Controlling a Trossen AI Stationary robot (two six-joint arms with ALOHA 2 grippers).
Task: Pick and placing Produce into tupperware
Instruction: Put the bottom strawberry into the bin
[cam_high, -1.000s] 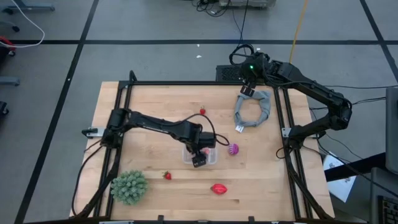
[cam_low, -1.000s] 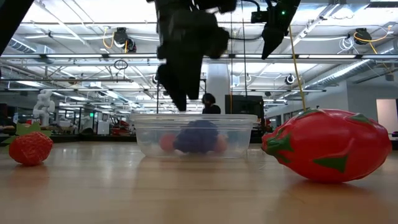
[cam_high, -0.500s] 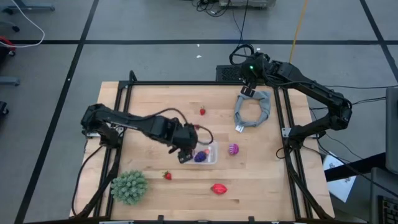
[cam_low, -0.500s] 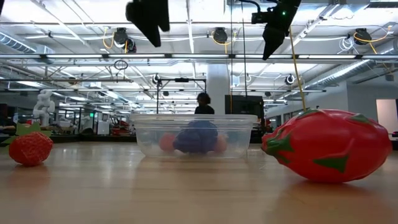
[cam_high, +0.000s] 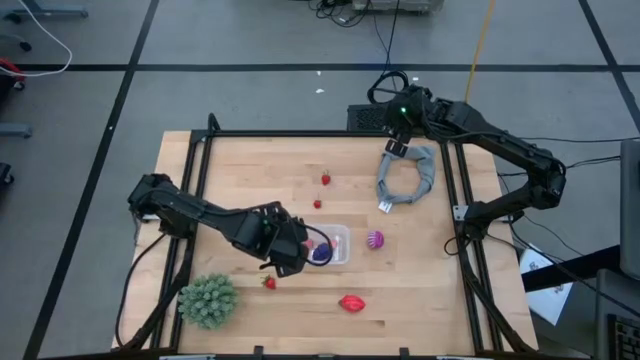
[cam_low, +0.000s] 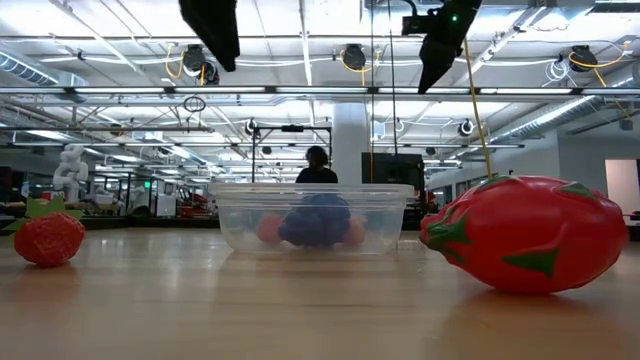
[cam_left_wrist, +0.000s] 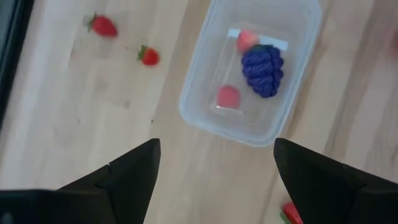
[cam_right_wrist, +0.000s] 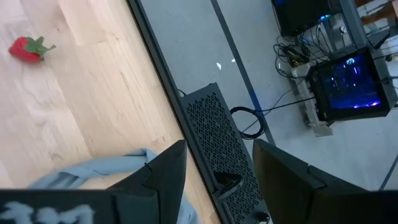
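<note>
The clear tupperware (cam_high: 331, 243) sits mid-table and holds a dark purple fruit (cam_left_wrist: 262, 62) and two small red pieces (cam_left_wrist: 228, 96). My left gripper (cam_high: 288, 262) hangs open above the table just left of the tub, touching nothing; it is seen high in the low view (cam_low: 212, 25). On the wood lie three red berries (cam_high: 325, 179) (cam_high: 317, 203) (cam_high: 268, 283), a magenta fruit (cam_high: 375, 239) and a larger red oval (cam_high: 351, 302). My right gripper (cam_high: 397, 148) waits open at the far right, over the grey cloth ring (cam_high: 408, 175).
A big green spiky ball (cam_high: 208, 300) stands at the near left corner. Black frame rails (cam_high: 195, 190) run along the table's left and right sides. In the low view the red oval (cam_low: 525, 233) looms near the camera, right of the tub (cam_low: 313, 215).
My left gripper has risen from just over the tub and drawn back toward the table's left edge, clear of the tub. The purple fruit and the red pieces in the tub have stayed where they were.
</note>
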